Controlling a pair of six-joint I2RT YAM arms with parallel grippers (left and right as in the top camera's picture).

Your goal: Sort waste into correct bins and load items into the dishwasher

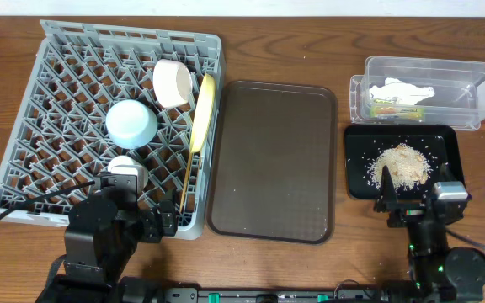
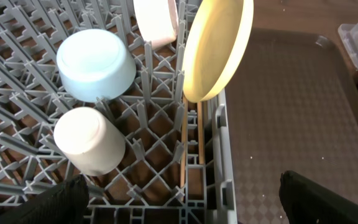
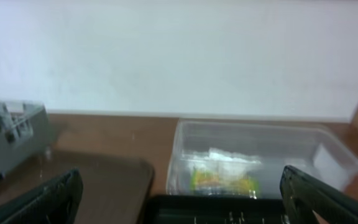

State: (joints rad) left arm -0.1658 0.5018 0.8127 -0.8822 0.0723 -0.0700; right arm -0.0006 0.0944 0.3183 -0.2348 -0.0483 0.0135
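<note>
The grey dish rack holds the yellow plate on edge, the light blue bowl, the cream-white bowl, the white cup and the chopsticks. The left wrist view shows the plate, blue bowl, cup and chopsticks. The clear tub holds the white napkin and green-orange scrap. The rice grains lie in the black tray. My left gripper is open and empty at the rack's front edge. My right gripper is open and empty at the black tray's front edge.
The dark brown serving tray lies between the rack and the bins. The right wrist view shows the clear tub against a pale wall, with the serving tray's corner to the left.
</note>
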